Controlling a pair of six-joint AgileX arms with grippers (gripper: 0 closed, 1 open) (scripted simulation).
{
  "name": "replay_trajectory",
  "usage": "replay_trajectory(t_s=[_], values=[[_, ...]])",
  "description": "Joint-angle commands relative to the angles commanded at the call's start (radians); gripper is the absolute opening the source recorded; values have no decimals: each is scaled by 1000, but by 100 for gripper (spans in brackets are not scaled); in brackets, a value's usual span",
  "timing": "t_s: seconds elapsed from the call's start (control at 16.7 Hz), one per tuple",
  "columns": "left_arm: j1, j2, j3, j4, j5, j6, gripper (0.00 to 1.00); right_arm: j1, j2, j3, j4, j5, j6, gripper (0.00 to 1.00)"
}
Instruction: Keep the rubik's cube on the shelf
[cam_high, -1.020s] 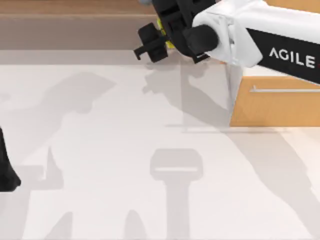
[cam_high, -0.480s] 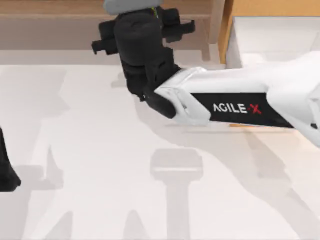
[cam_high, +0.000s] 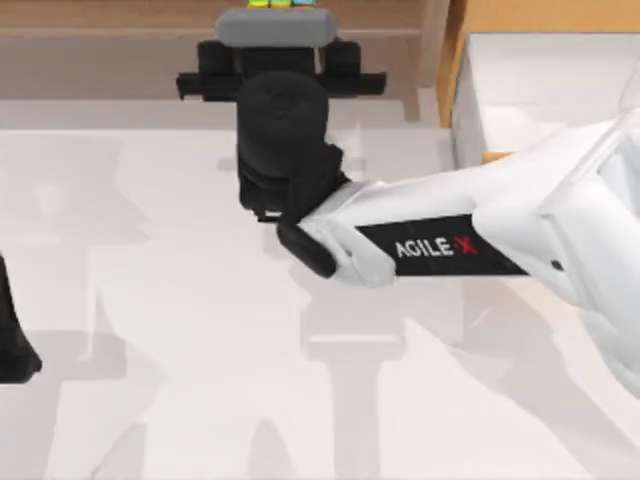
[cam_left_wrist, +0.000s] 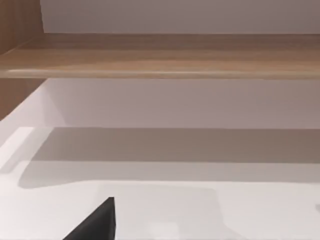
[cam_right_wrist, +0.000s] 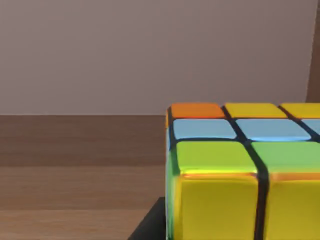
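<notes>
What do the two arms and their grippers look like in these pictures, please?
The right arm has a glossy white shell with a black panel lettered AGILE in white and an X in red. Its wrist is a black cylinder, and the right gripper is black and blocky under a grey rounded housing. The left arm shows as a black piece at the table's left edge.

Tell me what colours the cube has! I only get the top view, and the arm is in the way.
Observer: The right wrist view shows the cube with yellow, green, blue and orange squares.
Operator: Is it on the shelf?
Observer: The right gripper has it at the shelf, with brown board close beside it. I cannot tell whether it rests there.
Operator: And the other arm?
Observer: The left arm is parked; its wrist view faces the shelf's long board.
</notes>
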Motion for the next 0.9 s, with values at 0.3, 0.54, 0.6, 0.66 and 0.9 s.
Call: replay_trajectory(t_s=[0.3, 0.54, 0.6, 0.66, 0.9], values=[[0, 0, 0, 0, 0, 0, 100, 0, 1, 0, 6, 2, 0, 0], [0, 0, 0, 0, 0, 0, 100, -13, 13, 39, -14, -8, 2, 0], [0, 0, 0, 0, 0, 0, 100, -20, 25, 69, -28, -14, 3, 0], [0, 0, 0, 0, 0, 0, 100, -27, 41, 105, -46, -22, 3, 0], [0, 0, 0, 0, 0, 0, 100, -69, 129, 288, -141, -64, 8, 0]])
